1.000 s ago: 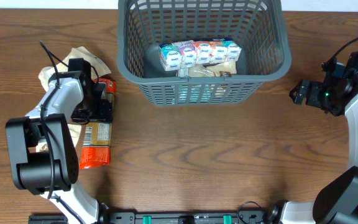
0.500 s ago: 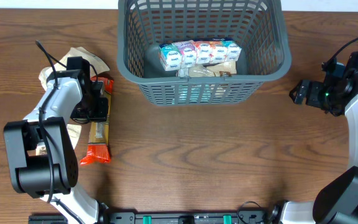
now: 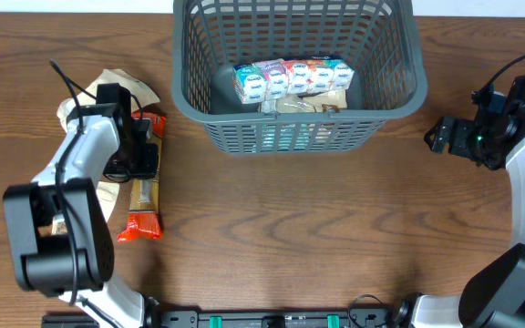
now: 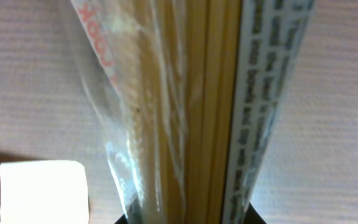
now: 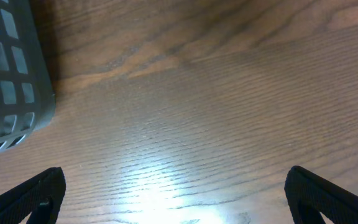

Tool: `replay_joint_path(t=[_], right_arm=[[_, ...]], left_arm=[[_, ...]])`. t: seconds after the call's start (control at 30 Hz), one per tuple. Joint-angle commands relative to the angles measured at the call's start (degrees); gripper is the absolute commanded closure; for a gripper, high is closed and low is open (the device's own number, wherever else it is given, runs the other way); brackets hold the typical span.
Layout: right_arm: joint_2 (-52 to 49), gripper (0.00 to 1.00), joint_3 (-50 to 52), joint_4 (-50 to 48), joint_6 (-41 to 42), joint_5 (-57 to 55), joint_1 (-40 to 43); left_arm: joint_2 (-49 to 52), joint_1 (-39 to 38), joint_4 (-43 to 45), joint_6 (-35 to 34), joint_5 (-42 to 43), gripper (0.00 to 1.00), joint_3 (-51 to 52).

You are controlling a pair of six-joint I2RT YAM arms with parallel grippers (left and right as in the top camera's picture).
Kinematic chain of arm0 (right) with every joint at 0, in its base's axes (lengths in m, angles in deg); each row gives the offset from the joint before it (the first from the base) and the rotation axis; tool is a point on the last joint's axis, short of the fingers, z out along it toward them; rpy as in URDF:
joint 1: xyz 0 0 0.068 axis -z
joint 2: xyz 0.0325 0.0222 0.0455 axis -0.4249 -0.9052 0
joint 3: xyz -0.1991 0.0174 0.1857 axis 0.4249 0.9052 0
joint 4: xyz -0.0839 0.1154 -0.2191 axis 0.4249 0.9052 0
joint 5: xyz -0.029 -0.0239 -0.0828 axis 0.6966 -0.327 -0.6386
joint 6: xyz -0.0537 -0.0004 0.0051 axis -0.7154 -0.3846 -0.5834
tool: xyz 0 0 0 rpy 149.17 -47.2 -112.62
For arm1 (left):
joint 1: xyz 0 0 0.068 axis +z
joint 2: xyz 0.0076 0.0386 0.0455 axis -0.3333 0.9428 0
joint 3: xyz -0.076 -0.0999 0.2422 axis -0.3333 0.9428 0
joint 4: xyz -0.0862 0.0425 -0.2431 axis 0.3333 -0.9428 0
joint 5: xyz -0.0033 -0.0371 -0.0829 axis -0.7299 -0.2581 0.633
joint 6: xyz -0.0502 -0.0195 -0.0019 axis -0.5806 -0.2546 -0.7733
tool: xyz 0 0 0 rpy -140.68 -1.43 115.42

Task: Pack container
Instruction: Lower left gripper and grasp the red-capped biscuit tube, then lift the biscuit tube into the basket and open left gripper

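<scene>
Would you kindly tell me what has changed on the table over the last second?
The left gripper shut its jaws on the orange-ended noodle packet, squeezing it from lying flat and wide into a narrow strip on edge. The right gripper stayed open beside the basket, and the basket's contents did not move.

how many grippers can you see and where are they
2. The left gripper is left of the basket, shut on an orange-ended packet. The right gripper is right of the basket, open above the table. None seems hidden.
</scene>
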Motion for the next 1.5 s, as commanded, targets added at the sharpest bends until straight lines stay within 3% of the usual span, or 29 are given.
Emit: replay_joint_path(t=[0.0,0.47,0.9,1.17,1.47], right_arm=[[1.01,0.01,0.31,-0.09,0.59,0.44,0.15],[1.01,0.01,0.31,-0.11,0.59,0.44,0.15],[1.01,0.01,0.31,0.04,0.42,0.46,0.15],[1.01,0.01,0.31,0.04,0.42,0.46,0.15],[1.01,0.01,0.31,0.11,0.42,0.46,0.15]], left_arm=[[-6.99,0.15,-0.33,-0.55,-0.02,0.94,-0.35],[-15.65,0.15,-3.1,-0.55,-0.68,0.94,-0.39],[-32.54,0.09,-4.46,-3.23,0.81,0.94,-4.11],[-36.35,-5.07,-4.46,-4.81,1.73,0.94,-20.11],[-24.24,-15.69,-4.26,-0.13,1.7,0.94,-46.21]])
